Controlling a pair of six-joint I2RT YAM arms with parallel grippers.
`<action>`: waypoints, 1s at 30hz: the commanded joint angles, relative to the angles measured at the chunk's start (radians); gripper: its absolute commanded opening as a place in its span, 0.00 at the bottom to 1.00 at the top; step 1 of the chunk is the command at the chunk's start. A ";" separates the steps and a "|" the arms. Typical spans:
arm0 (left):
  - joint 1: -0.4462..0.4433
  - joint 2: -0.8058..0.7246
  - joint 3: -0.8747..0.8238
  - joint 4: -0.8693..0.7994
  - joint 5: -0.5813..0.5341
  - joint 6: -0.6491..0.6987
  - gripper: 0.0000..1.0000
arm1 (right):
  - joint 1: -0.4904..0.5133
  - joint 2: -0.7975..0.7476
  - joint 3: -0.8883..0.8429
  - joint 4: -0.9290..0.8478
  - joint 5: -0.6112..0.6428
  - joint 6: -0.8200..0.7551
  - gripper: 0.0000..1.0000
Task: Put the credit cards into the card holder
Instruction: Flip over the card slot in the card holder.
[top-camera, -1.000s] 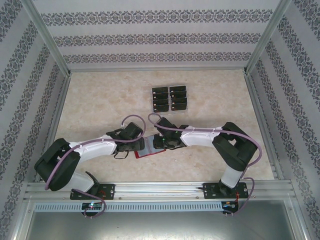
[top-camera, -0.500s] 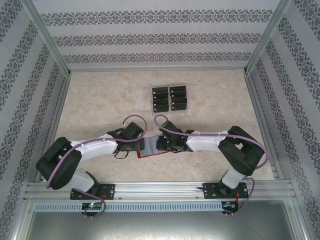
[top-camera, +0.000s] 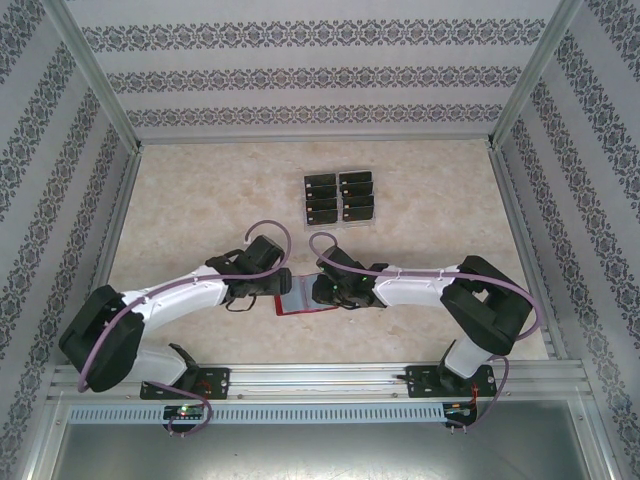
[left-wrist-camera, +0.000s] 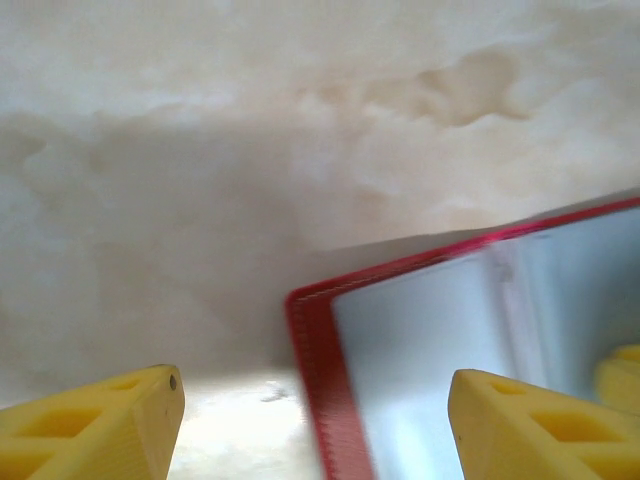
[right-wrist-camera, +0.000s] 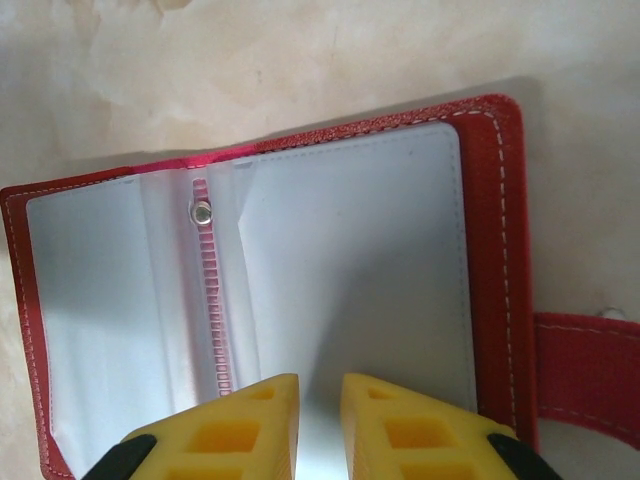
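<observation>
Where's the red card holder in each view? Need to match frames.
Top external: card holder lies open at low centre, on the near side of the credit cards.
Left wrist: card holder at lower right, showing a red corner and a grey pocket.
Right wrist: card holder at centre, spread open, strap at right.
Shared landmark: the pale marbled table under it.

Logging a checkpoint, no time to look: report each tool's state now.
Left tool: open, straddling an edge of the card holder, gripping nothing.
Right tool: nearly closed over the card holder; whether it grips anything cannot be told.
</observation>
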 joint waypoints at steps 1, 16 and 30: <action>-0.057 0.004 0.038 -0.030 0.016 -0.019 0.71 | 0.007 0.001 -0.020 -0.073 0.040 0.016 0.21; -0.149 0.186 0.052 -0.082 -0.072 -0.024 0.72 | -0.006 -0.007 -0.045 -0.060 0.047 0.030 0.21; -0.146 0.174 0.006 -0.100 -0.118 -0.017 0.73 | -0.029 -0.053 -0.014 -0.036 -0.052 -0.065 0.26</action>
